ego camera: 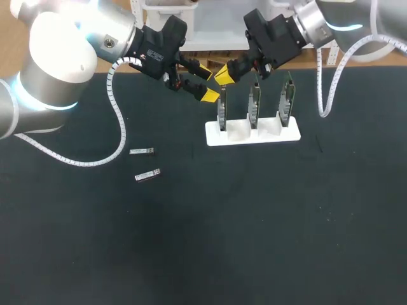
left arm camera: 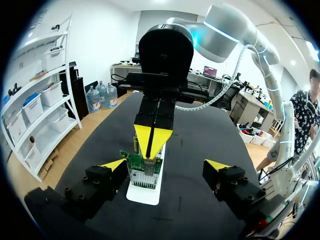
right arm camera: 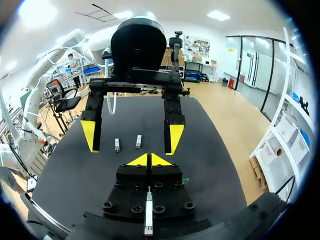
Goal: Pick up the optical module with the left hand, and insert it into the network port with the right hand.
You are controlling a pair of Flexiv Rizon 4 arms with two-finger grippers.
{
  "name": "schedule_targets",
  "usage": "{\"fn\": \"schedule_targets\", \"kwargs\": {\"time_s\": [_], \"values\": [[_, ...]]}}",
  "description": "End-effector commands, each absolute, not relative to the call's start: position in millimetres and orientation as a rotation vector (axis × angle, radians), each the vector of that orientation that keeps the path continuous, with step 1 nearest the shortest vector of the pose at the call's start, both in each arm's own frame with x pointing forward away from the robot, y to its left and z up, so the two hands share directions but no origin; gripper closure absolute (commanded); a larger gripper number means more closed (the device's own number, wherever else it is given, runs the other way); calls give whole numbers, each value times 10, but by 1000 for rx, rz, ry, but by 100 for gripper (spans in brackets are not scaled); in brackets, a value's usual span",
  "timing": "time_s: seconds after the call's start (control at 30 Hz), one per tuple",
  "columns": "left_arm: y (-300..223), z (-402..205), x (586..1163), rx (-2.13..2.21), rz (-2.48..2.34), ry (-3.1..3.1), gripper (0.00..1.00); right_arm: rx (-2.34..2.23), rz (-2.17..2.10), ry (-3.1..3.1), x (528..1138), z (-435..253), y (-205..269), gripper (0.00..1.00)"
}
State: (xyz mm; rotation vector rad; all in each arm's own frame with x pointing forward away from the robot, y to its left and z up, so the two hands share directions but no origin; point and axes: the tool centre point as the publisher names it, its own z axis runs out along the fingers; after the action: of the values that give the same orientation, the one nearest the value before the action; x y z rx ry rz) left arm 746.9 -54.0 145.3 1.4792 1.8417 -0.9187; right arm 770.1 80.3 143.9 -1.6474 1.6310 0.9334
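Since the right gripper (ego camera: 226,75) sits just above the end card (ego camera: 222,113) nearest my left arm w/ its yellow tips pressed together, I read this as the start of insertion. In the right wrist view a thin silver bar lies in the slot btwn its fingers. I take that to be the optical module (right arm camera: 148,215), clamped from both sides, tho the finger bodies hide most of it. The left gripper (ego camera: 206,83) is spread wide w/ nothing in it. It hangs just beside the right one, a tip on either side of that same card in the left wrist view. The metal cage low on the card looks like the network port (left arm camera: 145,178). A spare module (ego camera: 142,151) and a second spare (ego camera: 147,175) lie flat on the table (ego camera: 254,241), well apart from the white stand (ego camera: 280,135).

What could go wrong, imo:
- The module meets the cage rim off-axis. The card only stands in a slot, so a skewed push could tilt it or drag the stand.
- The grip is thin, so the module may slide back in the fingers under push force and never seat.
- The two grippers are v. close, and any sideways correction by the right arm risks clipping the left tips.
- I can't tell the module's orientation from here. If it's flipped, it will jam.
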Motion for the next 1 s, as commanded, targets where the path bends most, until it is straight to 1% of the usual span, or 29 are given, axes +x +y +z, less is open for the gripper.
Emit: {"fn": "schedule_targets", "kwargs": {"time_s": [0.03,1.0], "values": [[-556,1460,7492,1483,-917,1852,0,-1640,936,1621,7692,1471,786,100],[-556,1460,7492,1483,-917,1852,0,-1637,911,1647,7740,1373,750,100]]}}
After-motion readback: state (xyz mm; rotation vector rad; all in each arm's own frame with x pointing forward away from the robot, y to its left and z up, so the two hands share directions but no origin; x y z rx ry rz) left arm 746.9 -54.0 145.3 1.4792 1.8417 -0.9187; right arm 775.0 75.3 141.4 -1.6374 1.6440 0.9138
